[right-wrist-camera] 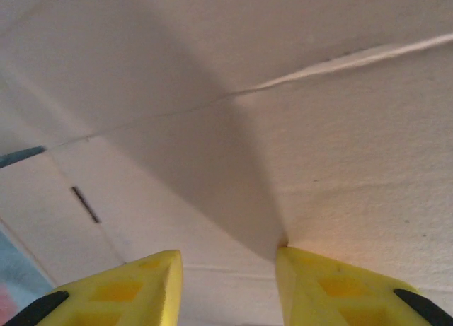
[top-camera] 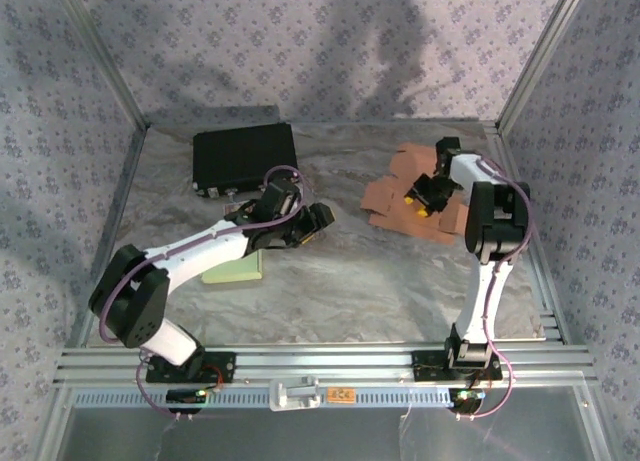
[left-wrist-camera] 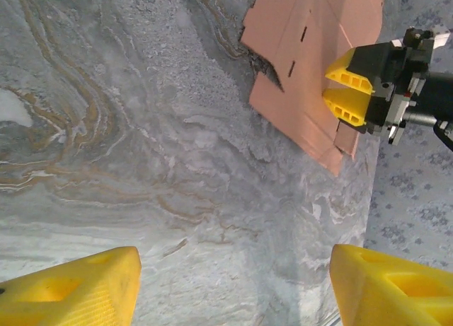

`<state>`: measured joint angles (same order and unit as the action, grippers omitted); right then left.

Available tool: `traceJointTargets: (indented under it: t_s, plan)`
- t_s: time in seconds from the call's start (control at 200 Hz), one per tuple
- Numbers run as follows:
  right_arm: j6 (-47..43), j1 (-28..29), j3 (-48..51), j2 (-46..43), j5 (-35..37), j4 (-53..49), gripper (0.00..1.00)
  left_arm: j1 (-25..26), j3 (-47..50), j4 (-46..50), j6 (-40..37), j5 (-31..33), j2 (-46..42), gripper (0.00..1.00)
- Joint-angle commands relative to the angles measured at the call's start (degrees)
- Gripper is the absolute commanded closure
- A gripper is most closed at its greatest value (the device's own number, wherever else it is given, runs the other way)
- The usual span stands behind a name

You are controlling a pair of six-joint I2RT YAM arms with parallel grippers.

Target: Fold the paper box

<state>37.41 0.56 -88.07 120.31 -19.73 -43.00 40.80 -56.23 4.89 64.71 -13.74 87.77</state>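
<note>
The left gripper point(left-wrist-camera: 233, 287) is wide open, holding nothing. The paper box point(left-wrist-camera: 297, 57) lies ahead of it, under the right gripper point(left-wrist-camera: 331, 89); I can't tell if that one pinches it.

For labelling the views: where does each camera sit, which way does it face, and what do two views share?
Top external: above, behind the robot, looking down at grey marbled table cover and flat salmon cardboard box; left arm, right arm show.
Left wrist: faces across the cover toward the cardboard; open left tool at bottom.
Right wrist: close against the cardboard; right tool at bottom.
Shared: top and left wrist show right tool at the cardboard.
</note>
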Motion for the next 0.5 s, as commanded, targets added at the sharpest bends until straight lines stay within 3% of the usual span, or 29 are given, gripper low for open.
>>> traceJointTargets:
  t_s: [0.0,0.275,0.495]
  plan:
    - [0.11,7.05,4.53,-0.3,-4.03,-1.9,0.59,0.0,0.04,-4.41,5.68,1.15,0.16,0.29]
    - [14.11,21.54,15.97,-9.8,-7.85,7.65,0.6,-0.04,12.08,-9.88,17.03,6.06,-3.55,0.31]
    - [13.07,23.78,14.42,-16.29,-5.05,7.16,0.59,0.49,19.53,-11.21,24.25,10.7,-7.98,0.36]
